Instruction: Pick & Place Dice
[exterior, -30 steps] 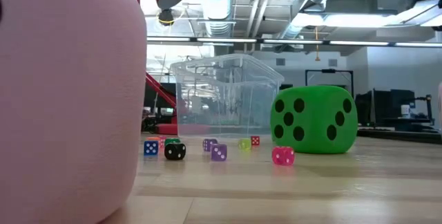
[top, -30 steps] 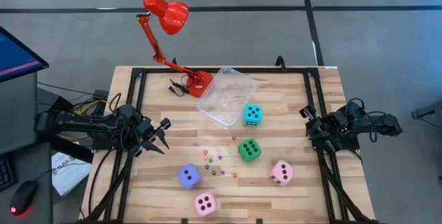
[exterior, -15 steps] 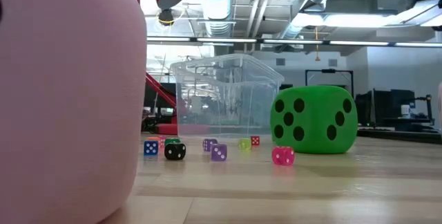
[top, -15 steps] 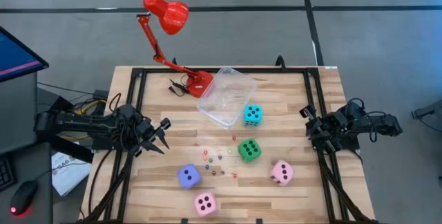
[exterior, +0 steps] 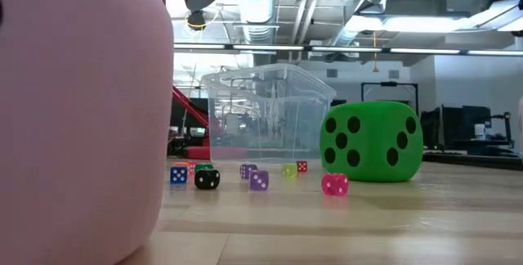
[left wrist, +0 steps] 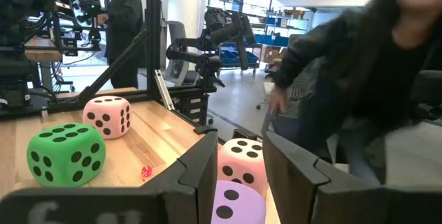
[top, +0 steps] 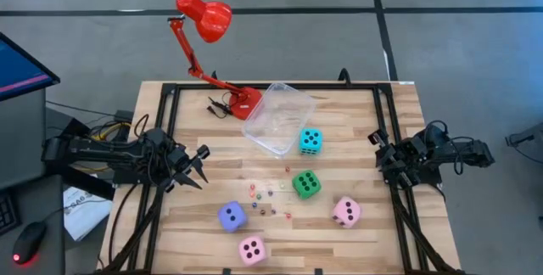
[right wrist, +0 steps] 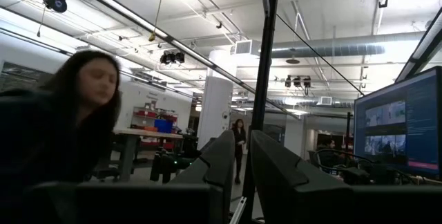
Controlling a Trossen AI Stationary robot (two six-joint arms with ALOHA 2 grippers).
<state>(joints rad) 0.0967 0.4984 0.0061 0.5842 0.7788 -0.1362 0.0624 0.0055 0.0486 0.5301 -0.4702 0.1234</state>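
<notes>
Five soft dice rest flat on the wooden table: cyan (top: 310, 141) beside the tub, green (top: 306, 183) in the middle, pink (top: 345, 211) to its right, purple-blue (top: 232, 216), and another pink (top: 252, 249) at the near edge. Several tiny coloured dice (top: 267, 199) lie scattered between them, and show again in the low view (exterior: 257, 181). My left gripper (top: 202, 166) stands open at the table's left side, pointing toward the dice and touching nothing. My right gripper (top: 377, 153) waits at the right edge, tipped upward, with a narrow gap between its fingers.
A clear plastic tub (top: 278, 118) stands at the far middle, with a red desk lamp (top: 208, 20) based beside it (top: 244, 101). A black frame (top: 165, 97) rims the table. A person (left wrist: 359, 79) leans close beyond the near edge, left of its middle.
</notes>
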